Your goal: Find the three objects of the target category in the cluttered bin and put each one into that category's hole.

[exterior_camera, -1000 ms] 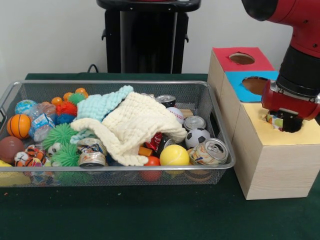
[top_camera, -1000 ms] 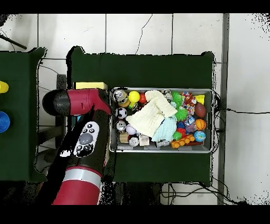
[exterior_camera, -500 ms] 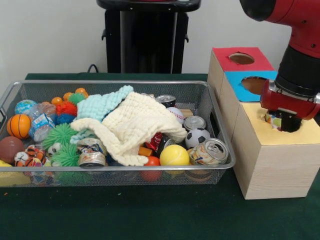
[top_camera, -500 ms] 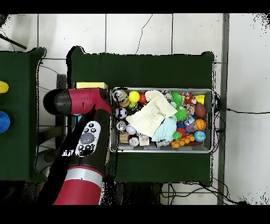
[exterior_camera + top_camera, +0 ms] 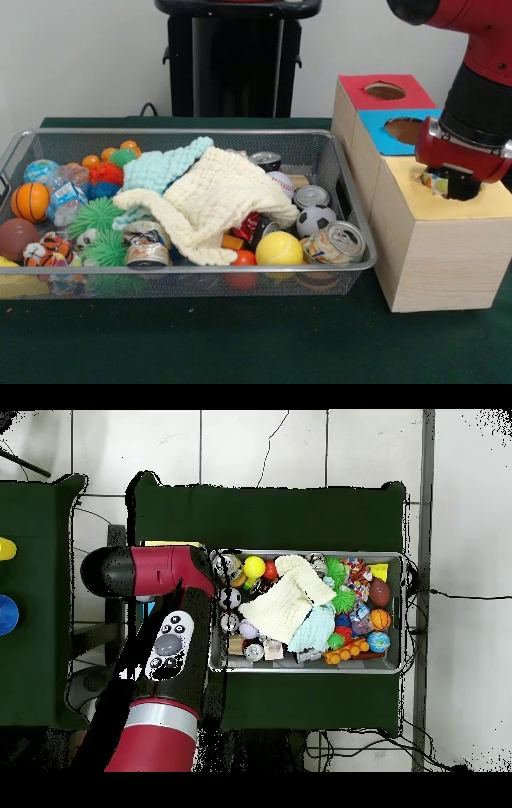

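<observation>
Front view: the gripper [image 5: 454, 183] sits over the yellow box's hole [image 5: 460, 194], apparently to drop a patterned thing [image 5: 436, 184], though its grip can't be made out.

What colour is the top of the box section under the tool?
Yellow top, clearest in the front view.

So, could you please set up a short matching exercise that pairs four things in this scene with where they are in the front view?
Things:
1. cream cloth
2. yellow ball
3. basketball
4. tool

Places:
A. at the bin's left end
B. over the yellow-topped box's hole
C. draped across the bin's middle
D. against the bin's near wall, beside a dented can

Pairs: 1-C, 2-D, 3-A, 4-B
</observation>
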{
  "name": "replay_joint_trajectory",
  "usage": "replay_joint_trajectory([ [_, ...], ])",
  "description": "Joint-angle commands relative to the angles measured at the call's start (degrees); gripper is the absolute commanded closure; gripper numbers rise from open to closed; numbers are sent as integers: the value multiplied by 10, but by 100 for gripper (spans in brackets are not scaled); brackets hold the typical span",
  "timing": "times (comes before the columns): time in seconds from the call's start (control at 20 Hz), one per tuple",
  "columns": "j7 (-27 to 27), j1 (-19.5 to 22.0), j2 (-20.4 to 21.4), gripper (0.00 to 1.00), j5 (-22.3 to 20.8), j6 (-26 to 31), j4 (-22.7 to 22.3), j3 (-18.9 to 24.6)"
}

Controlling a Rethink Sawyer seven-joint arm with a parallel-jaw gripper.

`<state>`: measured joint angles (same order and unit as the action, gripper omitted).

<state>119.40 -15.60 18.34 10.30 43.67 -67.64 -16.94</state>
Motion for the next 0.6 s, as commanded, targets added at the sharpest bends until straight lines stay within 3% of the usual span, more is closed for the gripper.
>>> replay_joint_trajectory([
  [0.05,37,10,21,0,3,162,-23,58],
  [0.6,28,18,15,0,0,147,-26,64],
])
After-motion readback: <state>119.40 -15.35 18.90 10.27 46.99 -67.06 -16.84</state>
